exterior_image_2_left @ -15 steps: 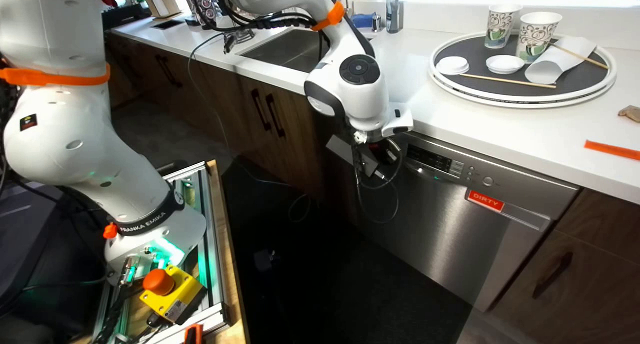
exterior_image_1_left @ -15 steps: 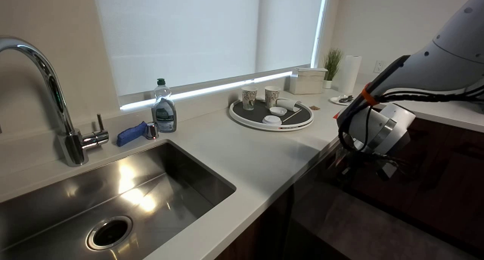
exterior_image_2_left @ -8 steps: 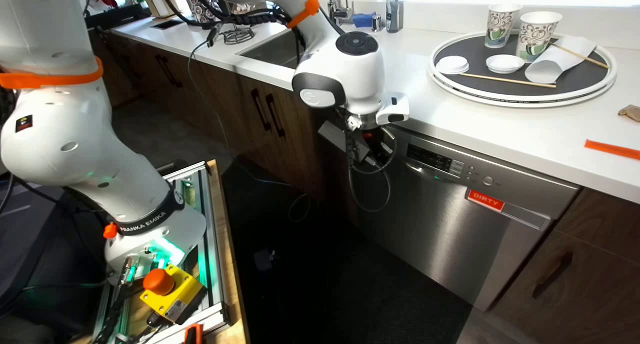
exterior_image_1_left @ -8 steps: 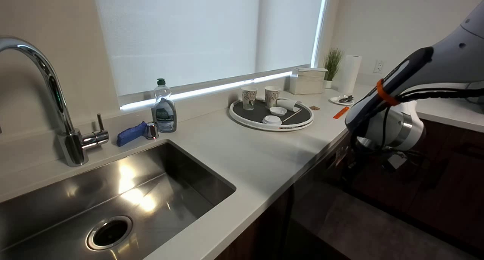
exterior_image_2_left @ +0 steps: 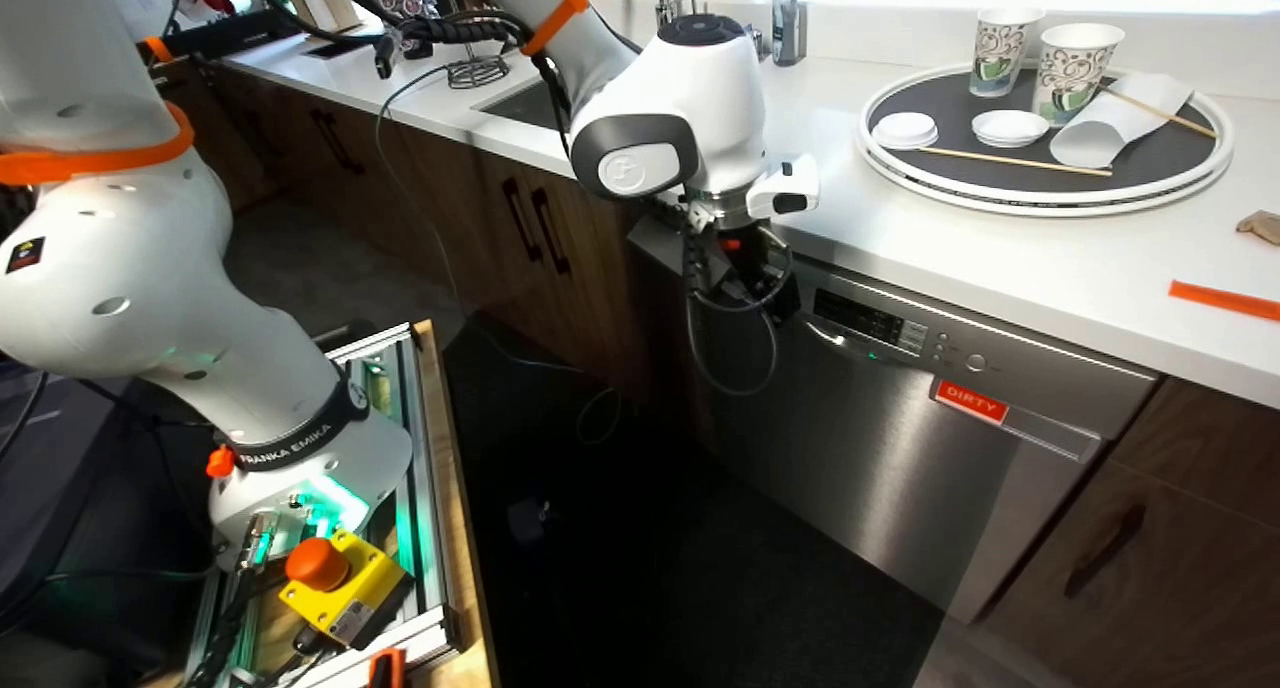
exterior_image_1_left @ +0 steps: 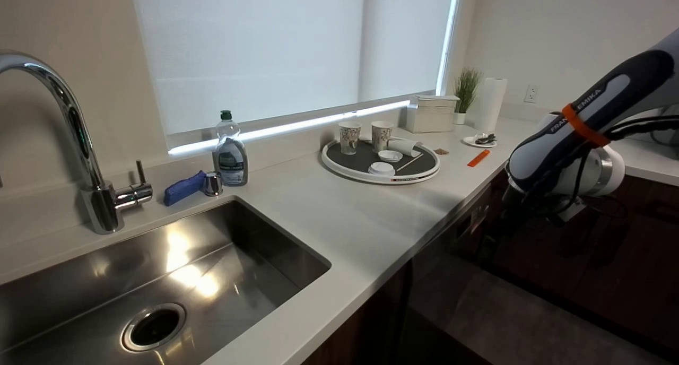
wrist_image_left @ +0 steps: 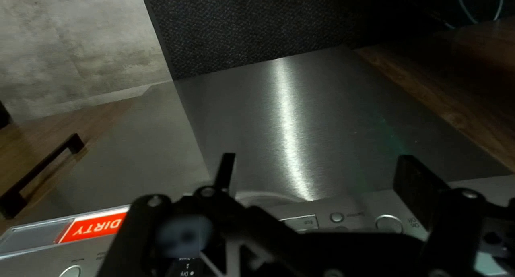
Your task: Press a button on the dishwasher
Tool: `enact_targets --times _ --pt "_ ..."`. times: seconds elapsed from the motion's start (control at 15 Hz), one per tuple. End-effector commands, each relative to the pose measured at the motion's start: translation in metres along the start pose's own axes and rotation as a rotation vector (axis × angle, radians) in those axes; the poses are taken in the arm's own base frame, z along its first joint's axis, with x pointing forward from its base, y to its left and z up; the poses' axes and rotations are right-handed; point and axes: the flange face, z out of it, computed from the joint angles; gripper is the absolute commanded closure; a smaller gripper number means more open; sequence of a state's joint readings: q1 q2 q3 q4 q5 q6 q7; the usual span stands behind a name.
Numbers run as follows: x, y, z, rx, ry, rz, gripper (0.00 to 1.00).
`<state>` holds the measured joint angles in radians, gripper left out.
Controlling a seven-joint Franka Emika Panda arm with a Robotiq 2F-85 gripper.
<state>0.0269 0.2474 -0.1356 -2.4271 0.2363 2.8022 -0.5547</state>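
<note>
The dishwasher [exterior_image_2_left: 860,448] has a brushed steel door and a grey control strip along its top, under the counter edge. In the wrist view its panel appears upside down, with a round On/Off button [wrist_image_left: 388,224], a smaller round button [wrist_image_left: 336,217] and a rectangular Eco button [wrist_image_left: 301,222]. My gripper [wrist_image_left: 316,162] stands open, fingers wide apart, nothing between them; these buttons show in the gap. Its lower parts cover more of the panel. In an exterior view the dark gripper hangs by the panel's left end, hiding that end; whether it touches cannot be told.
A red DIRTY sign [exterior_image_2_left: 970,400] is on the dishwasher front. Above runs the white counter [exterior_image_2_left: 960,238], bearing a round tray [exterior_image_2_left: 1050,196] with cups and lids, and an orange strip [exterior_image_2_left: 1225,300]. A sink [exterior_image_1_left: 159,280] and wooden cabinets [exterior_image_2_left: 560,328] adjoin.
In both exterior views the arm has swung back from the counter, the wrist rising and tilting. The orange strip, covered by the arm before in an exterior view, now shows fully.
</note>
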Motion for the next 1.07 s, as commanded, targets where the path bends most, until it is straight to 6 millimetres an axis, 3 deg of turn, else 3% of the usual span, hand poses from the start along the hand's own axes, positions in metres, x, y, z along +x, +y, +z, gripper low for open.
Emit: enact_targets --times 0.0,1.0 --pt "-0.007 -0.005 -0.020 -0.021 -0.012 0.020 0.00" --pt "-0.009 -0.025 -0.064 -0.038 0.071 0.003 0.00"
